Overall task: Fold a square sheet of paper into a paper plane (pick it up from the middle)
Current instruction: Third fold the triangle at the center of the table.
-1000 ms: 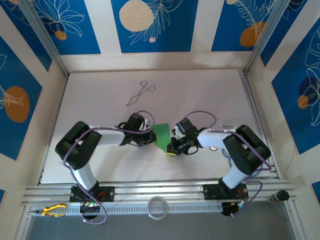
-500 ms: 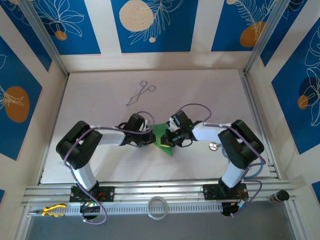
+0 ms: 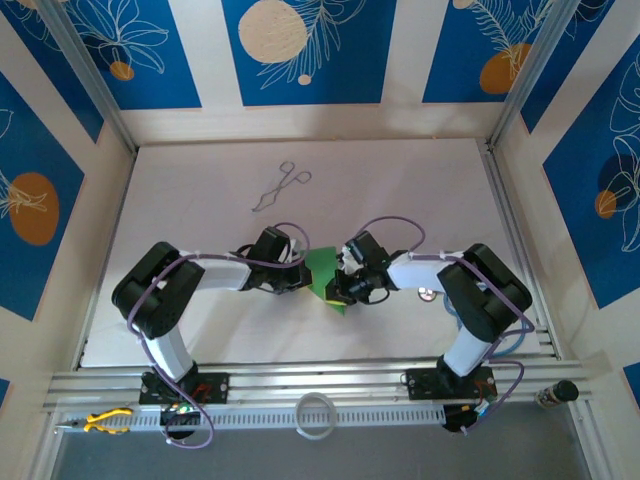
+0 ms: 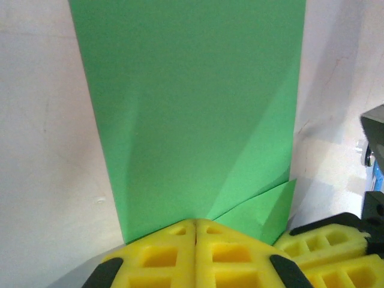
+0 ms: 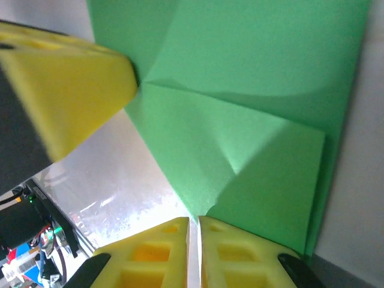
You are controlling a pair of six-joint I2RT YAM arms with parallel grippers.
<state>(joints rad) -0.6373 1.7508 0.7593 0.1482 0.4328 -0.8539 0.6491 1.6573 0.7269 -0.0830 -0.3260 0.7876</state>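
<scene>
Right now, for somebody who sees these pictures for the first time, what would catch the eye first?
The bright green sheet of paper, partly folded, sits mid-table between the left gripper and the right gripper. Farther back, thin metal forceps lie alone on the white table, and blue flowered panels ring the workspace.

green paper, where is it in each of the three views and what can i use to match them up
Top external: the green paper lies near the centre, between the left gripper and the right gripper.
Left wrist: it fills the upper middle.
Right wrist: it covers the upper right, a folded flap across it.
Shared landmark: the left gripper, bottom centre in its own view; its yellow pad sits upper left in the right wrist view.
</scene>
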